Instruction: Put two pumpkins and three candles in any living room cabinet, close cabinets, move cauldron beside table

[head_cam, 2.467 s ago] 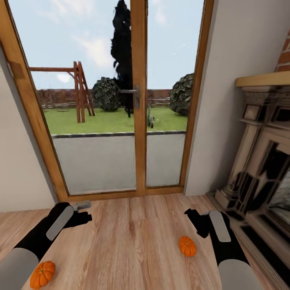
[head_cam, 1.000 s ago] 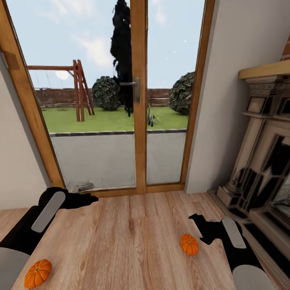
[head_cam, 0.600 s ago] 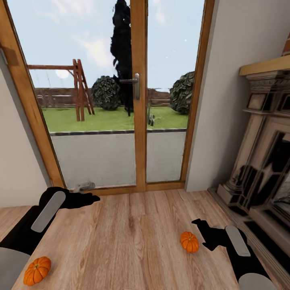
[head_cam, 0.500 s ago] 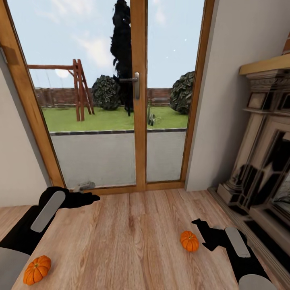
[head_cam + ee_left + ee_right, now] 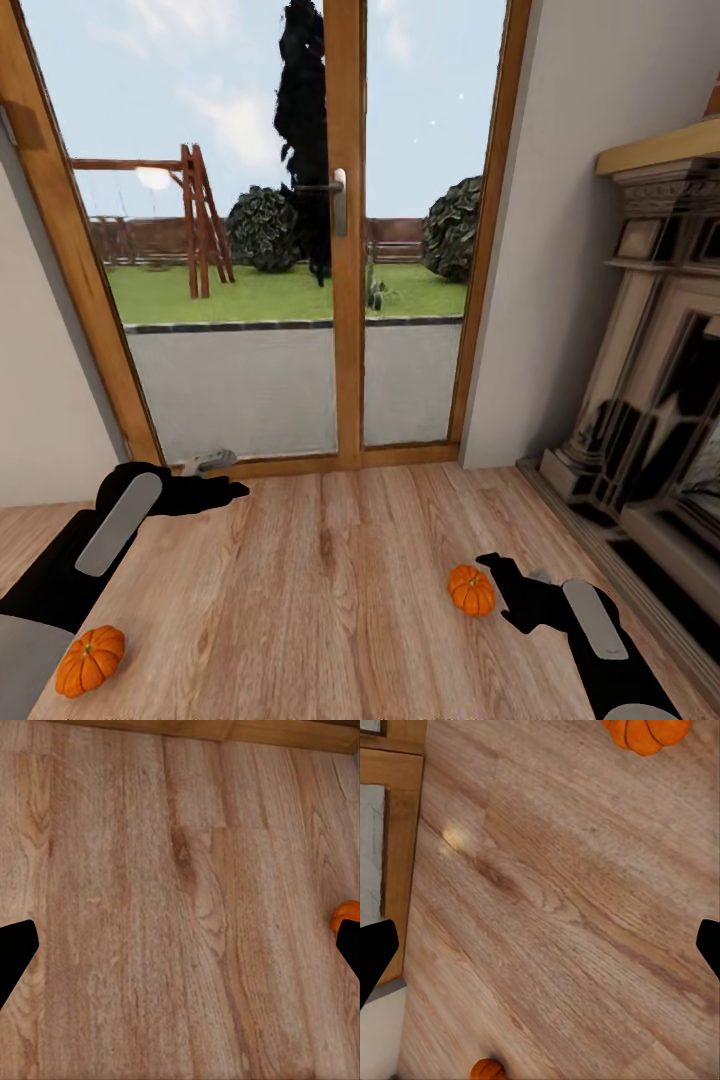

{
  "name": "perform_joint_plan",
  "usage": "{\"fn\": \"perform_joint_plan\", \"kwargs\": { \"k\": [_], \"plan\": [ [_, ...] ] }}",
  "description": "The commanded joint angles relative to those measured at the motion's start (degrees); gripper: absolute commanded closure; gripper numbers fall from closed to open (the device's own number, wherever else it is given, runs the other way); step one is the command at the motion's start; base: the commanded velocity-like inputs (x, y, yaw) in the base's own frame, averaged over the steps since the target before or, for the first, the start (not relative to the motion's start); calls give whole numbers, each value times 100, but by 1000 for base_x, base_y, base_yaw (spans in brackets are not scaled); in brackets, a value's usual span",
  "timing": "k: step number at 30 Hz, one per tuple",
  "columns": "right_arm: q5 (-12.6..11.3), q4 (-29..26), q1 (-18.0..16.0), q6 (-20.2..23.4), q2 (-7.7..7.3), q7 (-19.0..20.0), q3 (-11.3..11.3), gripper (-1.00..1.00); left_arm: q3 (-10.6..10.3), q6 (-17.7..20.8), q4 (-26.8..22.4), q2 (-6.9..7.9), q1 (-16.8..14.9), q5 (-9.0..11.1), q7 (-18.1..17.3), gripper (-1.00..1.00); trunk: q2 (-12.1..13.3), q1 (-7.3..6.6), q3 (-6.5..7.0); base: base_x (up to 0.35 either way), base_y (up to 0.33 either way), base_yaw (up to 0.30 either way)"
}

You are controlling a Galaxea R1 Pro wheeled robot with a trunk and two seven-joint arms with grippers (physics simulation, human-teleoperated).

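2 pumpkins are seen on the wood floor (image 5: 330, 600) before the glass door (image 5: 345, 230). Left of the door's centre post: 1 pumpkin (image 5: 89, 660) beside the left arm, left gripper (image 5: 225, 491) spread wide, nothing held. Right of it: other pumpkin (image 5: 470, 589) just beside the right gripper (image 5: 500, 580), fingers parted, empty.

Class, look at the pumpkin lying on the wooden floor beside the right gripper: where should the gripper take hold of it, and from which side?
Grip the pumpkin across its ribbed orange flanks, probably from above. It sits low on the wood floor, flattened and round, stem up, so the sides offer opposing surfaces. The right gripper is open beside it.
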Motion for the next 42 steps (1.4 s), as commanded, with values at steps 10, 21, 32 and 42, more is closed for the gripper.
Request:
{"fn": "perform_joint_plan", "kwargs": {
  "k": [10,21,32,42],
  "plan": [
    [-61,12,62,5,21,-38,30,-100,-41,5,-8,1,-5,58,55,-100,-405,219,-186,0,0,0],
    [-68,35,116,-2,-2,-31,18,-100,-21,5,-16,1,-5,58,53,-100,-847,461,-384,0,0,0],
    [-63,235,78,-179,-41,21,414,-100,-6,5,-21,3,-5,66,53,-100,-884,501,-625,0,0,0],
    [-51,808,50,-343,-389,1071,583,-100,-16,5,-20,1,-5,70,9,-100,-898,526,-846,0,0,0]
  ]
}}
